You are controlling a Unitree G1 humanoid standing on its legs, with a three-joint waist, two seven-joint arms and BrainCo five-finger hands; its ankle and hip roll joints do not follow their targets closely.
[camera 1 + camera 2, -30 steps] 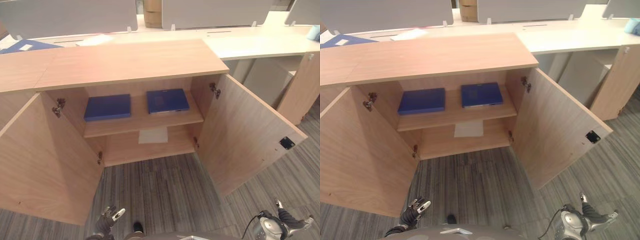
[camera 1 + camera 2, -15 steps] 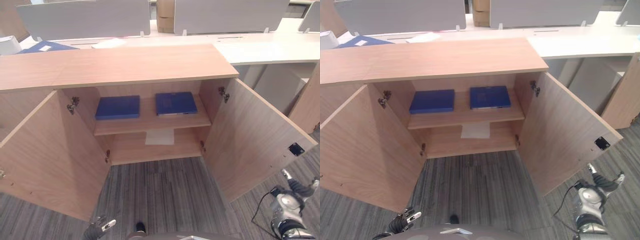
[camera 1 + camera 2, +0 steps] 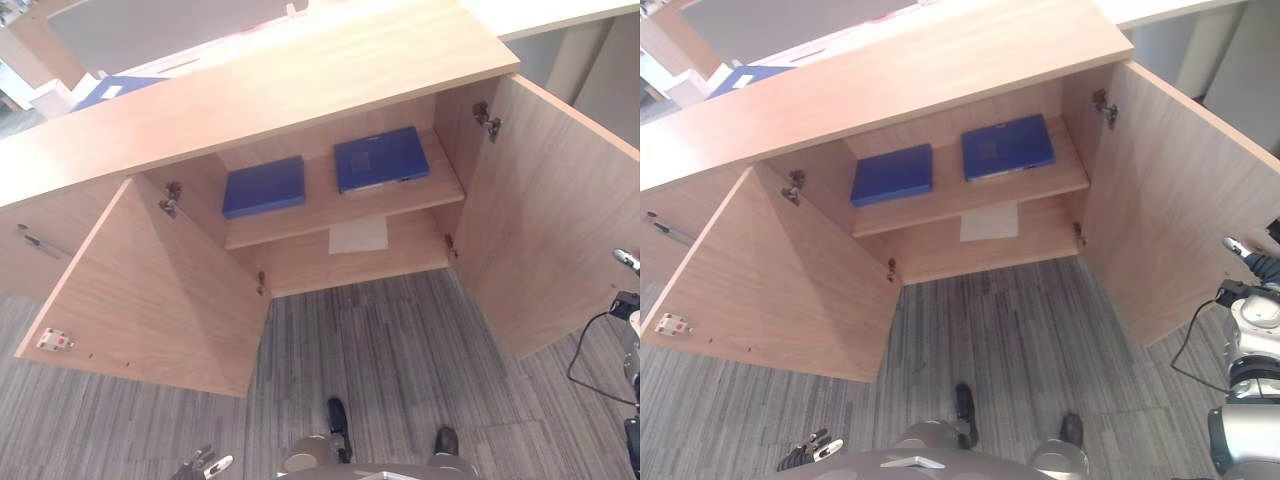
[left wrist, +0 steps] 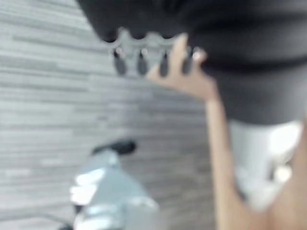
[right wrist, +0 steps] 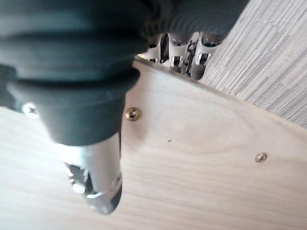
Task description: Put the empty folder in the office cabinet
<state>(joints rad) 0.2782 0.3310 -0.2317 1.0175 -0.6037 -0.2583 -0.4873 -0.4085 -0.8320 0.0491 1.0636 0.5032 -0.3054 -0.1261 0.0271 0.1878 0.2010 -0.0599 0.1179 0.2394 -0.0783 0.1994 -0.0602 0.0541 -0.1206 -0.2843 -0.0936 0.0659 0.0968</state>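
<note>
cabinet (image 3: pixel 300 90) takes up most of what i see from the head camera, a light wood unit with both doors swung wide, the left door (image 3: pixel 150 290) out toward 8 o'clock and the right door (image 3: pixel 560 210) toward 3 o'clock. striped grey carpet (image 3: pixel 380 360) lies in front of it. on the upper shelf (image 3: pixel 340 205) two blue folders lie flat and apart: one folder (image 3: pixel 264 186) at the left half, the other folder (image 3: pixel 380 158) at the right half. i cannot tell which is the empty one. below them a white sheet (image 3: pixel 359 236) lies on the bottom shelf, under the right folder. another blue folder (image 3: pixel 108 92) lies on the desk behind the cabinet at 11 o'clock. my right hand (image 5: pixel 184 52) sits against the edge of a wood panel (image 5: pixel 201 158), fingers extended and loose on it, grasping nothing. my left hand (image 4: pixel 144 57) hangs low at 7 o'clock over the carpet, fingers relaxed and straight, empty.
</note>
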